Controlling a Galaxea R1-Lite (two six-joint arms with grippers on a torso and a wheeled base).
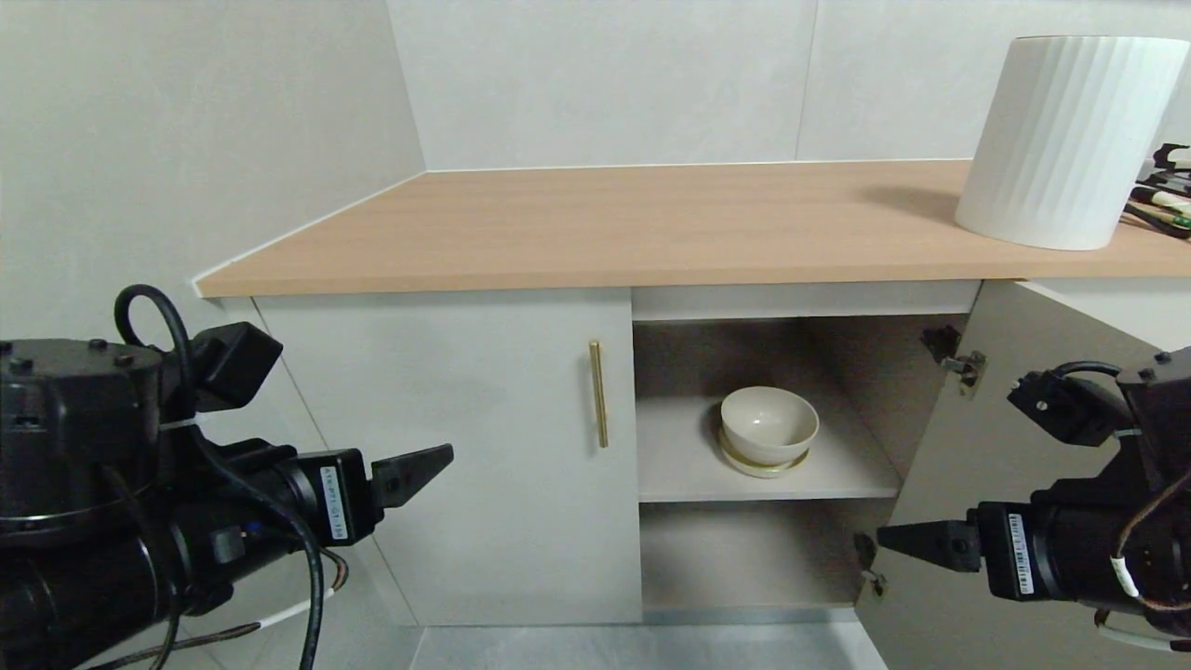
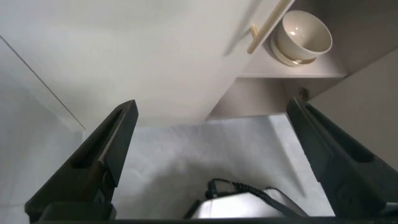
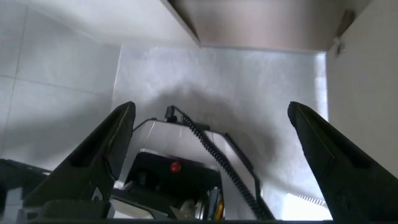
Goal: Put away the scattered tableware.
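A cream bowl (image 1: 769, 424) rests on a small plate (image 1: 763, 462) on the upper shelf (image 1: 689, 465) of the open cabinet; the bowl (image 2: 303, 34) also appears in the left wrist view. My left gripper (image 1: 414, 472) hangs low in front of the closed left door, open and empty, its fingers (image 2: 102, 155) spread wide. My right gripper (image 1: 916, 540) is held beside the open right door, level with the lower shelf, also open with nothing between its fingers (image 3: 99, 158).
A wooden countertop (image 1: 614, 223) carries a tall white ribbed container (image 1: 1061, 140) and some utensils (image 1: 1163, 205) at the far right. The left door (image 1: 465, 447) with a brass handle (image 1: 598, 393) is shut; the right door (image 1: 1005, 484) swings open. Grey floor (image 1: 642, 647) below.
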